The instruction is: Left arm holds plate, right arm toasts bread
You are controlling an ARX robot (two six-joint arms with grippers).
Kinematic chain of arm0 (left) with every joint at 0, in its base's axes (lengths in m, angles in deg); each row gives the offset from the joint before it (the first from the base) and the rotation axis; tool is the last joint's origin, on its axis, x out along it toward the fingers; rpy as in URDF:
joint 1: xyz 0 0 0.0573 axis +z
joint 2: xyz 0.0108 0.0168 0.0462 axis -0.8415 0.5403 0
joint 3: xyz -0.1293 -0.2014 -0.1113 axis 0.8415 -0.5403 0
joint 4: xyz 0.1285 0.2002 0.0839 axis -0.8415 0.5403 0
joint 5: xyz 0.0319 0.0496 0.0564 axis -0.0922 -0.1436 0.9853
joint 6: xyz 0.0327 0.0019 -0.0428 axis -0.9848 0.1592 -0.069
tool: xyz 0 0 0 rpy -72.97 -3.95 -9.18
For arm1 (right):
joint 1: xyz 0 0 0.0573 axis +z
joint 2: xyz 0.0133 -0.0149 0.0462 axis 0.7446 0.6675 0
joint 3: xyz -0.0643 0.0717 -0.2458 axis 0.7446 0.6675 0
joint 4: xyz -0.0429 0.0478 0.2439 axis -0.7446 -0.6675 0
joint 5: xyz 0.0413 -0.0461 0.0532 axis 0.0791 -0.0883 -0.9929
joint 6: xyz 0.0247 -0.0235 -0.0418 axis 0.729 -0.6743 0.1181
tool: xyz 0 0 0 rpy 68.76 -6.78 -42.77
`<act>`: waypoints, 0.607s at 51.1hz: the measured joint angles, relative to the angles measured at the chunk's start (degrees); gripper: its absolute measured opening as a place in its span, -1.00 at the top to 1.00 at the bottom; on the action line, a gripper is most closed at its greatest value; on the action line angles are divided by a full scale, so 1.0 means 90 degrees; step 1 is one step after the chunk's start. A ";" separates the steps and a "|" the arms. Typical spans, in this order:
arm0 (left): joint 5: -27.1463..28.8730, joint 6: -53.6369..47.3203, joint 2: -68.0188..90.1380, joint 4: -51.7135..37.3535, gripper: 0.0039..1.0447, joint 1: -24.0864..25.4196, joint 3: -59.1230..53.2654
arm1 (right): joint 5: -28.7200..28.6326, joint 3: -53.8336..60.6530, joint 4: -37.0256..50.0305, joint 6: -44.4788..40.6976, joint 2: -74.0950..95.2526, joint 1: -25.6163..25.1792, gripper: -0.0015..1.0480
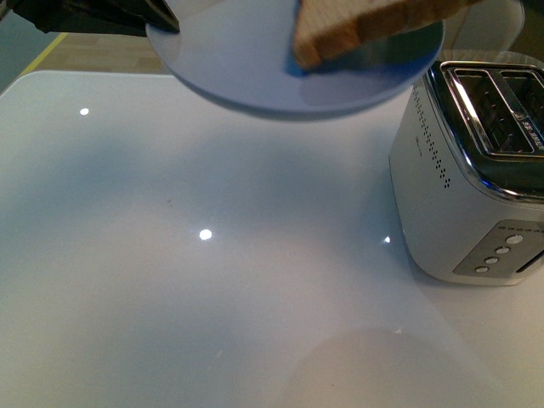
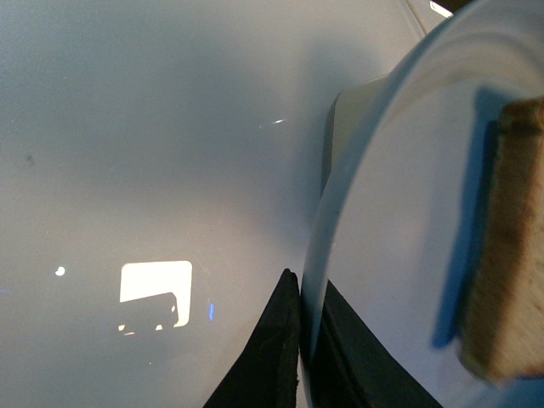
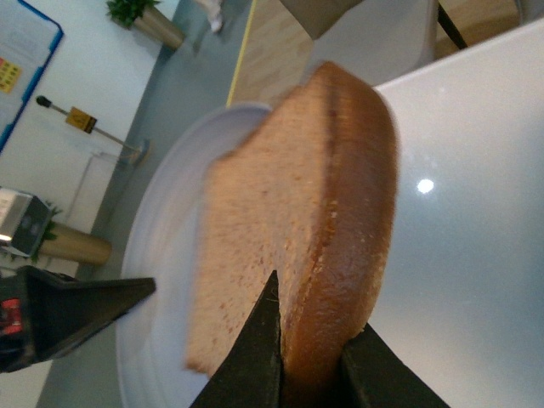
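The pale blue-grey plate is held in the air at the top of the front view. My left gripper is shut on its rim; the black jaws pinch the rim edge in the left wrist view. The brown bread slice is tilted over the plate, its lower corner near the plate surface. My right gripper is shut on the bread's crust edge, with the plate behind it. The bread also shows in the left wrist view.
A white and chrome two-slot toaster stands on the right of the white table, its slots open upward, just right of the plate. A wood floor and a plant pot lie beyond the table.
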 joint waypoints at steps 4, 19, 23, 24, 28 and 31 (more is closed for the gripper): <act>0.0000 0.0007 0.0000 0.0000 0.95 0.0000 -0.0002 | -0.0104 -0.0092 0.0007 0.0068 -0.0330 -0.0134 0.94; 0.0002 0.0012 -0.0005 -0.0029 0.95 -0.0002 -0.0010 | 0.0627 -0.0629 -0.0641 -0.0617 -0.0828 -0.0556 0.94; 0.0002 0.0012 -0.0032 -0.0029 0.95 0.0007 -0.0029 | 0.1622 -0.0634 -0.0716 -0.1688 -0.0789 -0.0673 0.94; 0.0002 0.0012 -0.0044 -0.0029 0.95 0.0010 -0.0041 | 0.1914 -0.0634 -0.0714 -0.1974 -0.0777 -0.0697 0.94; 0.0002 0.0010 -0.0066 -0.0029 0.95 0.0034 -0.0070 | 0.2378 -0.0622 -0.0695 -0.2705 -0.0770 -0.0721 0.94; 0.0000 0.0010 -0.0073 -0.0029 0.95 0.0041 -0.0080 | 0.2572 -0.0610 -0.0714 -0.3179 -0.0758 -0.0704 0.94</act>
